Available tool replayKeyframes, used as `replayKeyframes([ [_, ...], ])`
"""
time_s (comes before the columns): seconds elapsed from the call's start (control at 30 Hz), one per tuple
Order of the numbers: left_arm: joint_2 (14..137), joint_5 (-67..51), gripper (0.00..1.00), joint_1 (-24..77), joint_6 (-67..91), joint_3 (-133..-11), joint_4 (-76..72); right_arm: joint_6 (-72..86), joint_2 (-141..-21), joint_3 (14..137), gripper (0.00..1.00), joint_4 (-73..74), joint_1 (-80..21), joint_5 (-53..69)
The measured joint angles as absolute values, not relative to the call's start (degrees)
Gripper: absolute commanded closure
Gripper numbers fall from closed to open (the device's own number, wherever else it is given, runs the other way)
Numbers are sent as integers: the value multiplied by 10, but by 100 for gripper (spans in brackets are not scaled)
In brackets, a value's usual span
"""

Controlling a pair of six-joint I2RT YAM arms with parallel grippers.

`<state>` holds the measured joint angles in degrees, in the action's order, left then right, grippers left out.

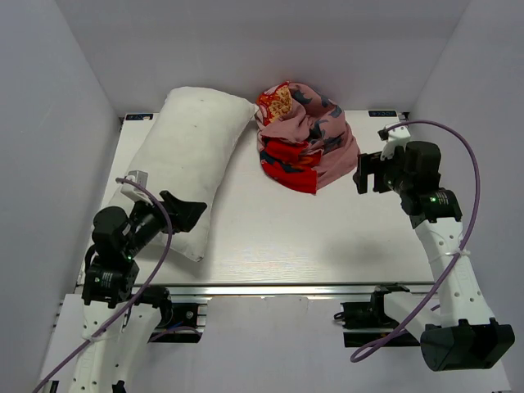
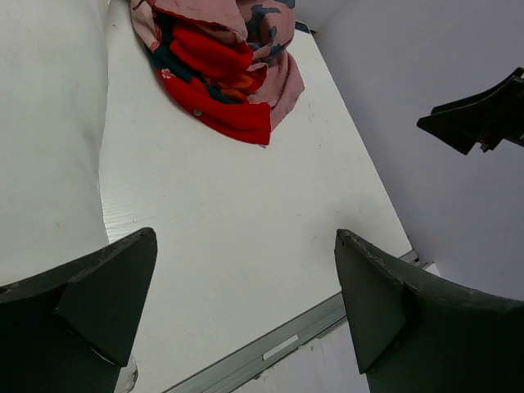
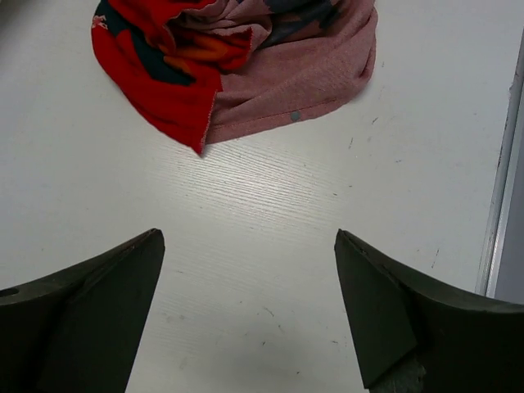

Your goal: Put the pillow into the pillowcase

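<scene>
The white pillow (image 1: 184, 160) lies diagonally on the left of the table; its side fills the left edge of the left wrist view (image 2: 45, 139). The pillowcase (image 1: 303, 137) is a crumpled red and pink heap at the back centre, also seen in the left wrist view (image 2: 217, 65) and the right wrist view (image 3: 237, 65). My left gripper (image 1: 187, 214) is open and empty, over the pillow's near end; it shows in its own view (image 2: 246, 237). My right gripper (image 1: 366, 176) is open and empty, just right of the pillowcase, above bare table in its own view (image 3: 249, 237).
White walls enclose the table on the left, back and right. The table's near edge is a metal rail (image 1: 270, 289). The right arm's fingers show at the right of the left wrist view (image 2: 479, 119).
</scene>
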<state>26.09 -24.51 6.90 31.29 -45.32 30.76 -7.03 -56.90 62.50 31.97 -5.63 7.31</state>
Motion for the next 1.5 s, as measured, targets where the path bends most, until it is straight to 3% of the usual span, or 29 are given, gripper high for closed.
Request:
replayKeyframes([
  [0.07, 266, -249, 2, 69, 311, -453, 304, -79, -570, 627, 11, 321, -56, 82],
  [0.17, 282, -256, 14, 69, 308, -457, 300, -124, -569, 628, 11, 333, -56, 133],
  [0.2, 291, -260, 26, 69, 307, -460, 299, -151, -569, 628, 11, 339, -55, 158],
  [0.3, 322, -267, 47, 69, 303, -470, 294, -225, -561, 628, 11, 361, -55, 230],
  [0.33, 335, -270, 62, 69, 302, -474, 292, -241, -558, 628, 10, 365, -57, 248],
  [0.4, 361, -275, 71, 69, 295, -485, 287, -267, -554, 629, 11, 372, -57, 285],
  [0.43, 377, -277, 74, 69, 290, -494, 285, -269, -556, 630, 16, 373, -57, 299],
  [0.5, 409, -276, 68, 70, 285, -512, 281, -268, -568, 635, 22, 374, -57, 324],
  [0.53, 425, -274, 48, 74, 280, -523, 279, -259, -577, 639, 28, 374, -57, 335],
  [0.57, 443, -267, 40, 80, 273, -535, 277, -249, -585, 642, 28, 371, -57, 341],
  [0.63, 485, -246, 30, 104, 265, -561, 275, -214, -602, 644, 22, 361, -57, 345],
  [0.77, 595, -162, 19, 195, 242, -627, 282, -152, -619, 644, 11, 341, -57, 323],
  [0.93, 774, -6, 16, 290, 195, -758, 320, -112, -629, 644, 11, 323, -57, 281],
  [1.3, 1147, 304, 6, 295, 24, -1098, 371, -81, -632, 637, 11, 296, -57, 255],
  [1.5, 1231, 355, 5, 288, -38, -1078, 348, -79, -633, 635, 11, 288, -57, 255],
])
